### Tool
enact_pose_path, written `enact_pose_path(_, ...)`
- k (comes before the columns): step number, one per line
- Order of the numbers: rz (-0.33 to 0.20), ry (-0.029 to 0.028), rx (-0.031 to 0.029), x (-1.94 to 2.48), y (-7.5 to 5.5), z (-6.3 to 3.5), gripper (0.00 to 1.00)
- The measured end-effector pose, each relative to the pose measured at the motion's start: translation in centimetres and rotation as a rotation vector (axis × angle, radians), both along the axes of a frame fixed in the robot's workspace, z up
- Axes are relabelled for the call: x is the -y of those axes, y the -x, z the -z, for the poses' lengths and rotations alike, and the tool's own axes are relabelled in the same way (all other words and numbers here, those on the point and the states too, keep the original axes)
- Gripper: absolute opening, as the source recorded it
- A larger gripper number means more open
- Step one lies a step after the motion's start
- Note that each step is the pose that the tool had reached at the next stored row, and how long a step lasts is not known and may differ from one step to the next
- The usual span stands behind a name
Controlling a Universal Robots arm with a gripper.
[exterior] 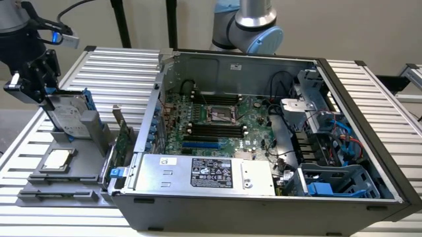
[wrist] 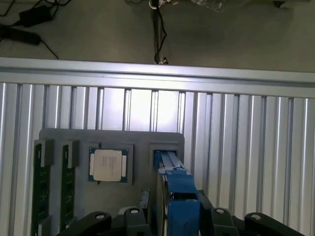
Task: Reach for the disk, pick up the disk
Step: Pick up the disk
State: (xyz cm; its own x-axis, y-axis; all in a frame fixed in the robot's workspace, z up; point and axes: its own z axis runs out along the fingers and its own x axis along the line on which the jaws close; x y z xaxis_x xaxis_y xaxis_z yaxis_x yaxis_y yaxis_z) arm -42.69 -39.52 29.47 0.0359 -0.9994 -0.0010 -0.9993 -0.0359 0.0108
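The disk (exterior: 69,116) stands on edge in a slot of the grey holder (exterior: 96,131) at the exterior view's left; it is silver-grey with a white label and a blue carrier. My gripper (exterior: 49,101) comes down on its top edge. In the wrist view the carrier's blue edge (wrist: 177,189) runs between the two black fingers (wrist: 205,211), and my gripper (wrist: 174,209) is still open around it. The disk's lower end still sits in the holder slot (wrist: 167,150).
A square silver chip (wrist: 107,164) lies on the grey tray (exterior: 39,185), beside memory sticks (wrist: 42,189). The open computer case (exterior: 369,163) with a silver power supply box (exterior: 204,173) stands at the exterior view's right. Everything rests on a slatted aluminium table (wrist: 246,137). Another arm (exterior: 254,24) stands behind the case.
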Motion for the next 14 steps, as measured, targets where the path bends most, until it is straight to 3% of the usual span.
enact_pose_path(9, 0.003, -0.0002, -0.0029, -0.15, 0.04, 0.05, 0.48)
enact_pose_path(11, 0.003, -0.0002, -0.0029, -0.17, 0.04, 0.05, 0.46)
enact_pose_path(13, 0.003, 0.0000, -0.0030, -0.17, 0.04, 0.05, 0.33)
enact_pose_path(14, 0.003, -0.0001, -0.0030, -0.18, 0.04, 0.05, 0.33)
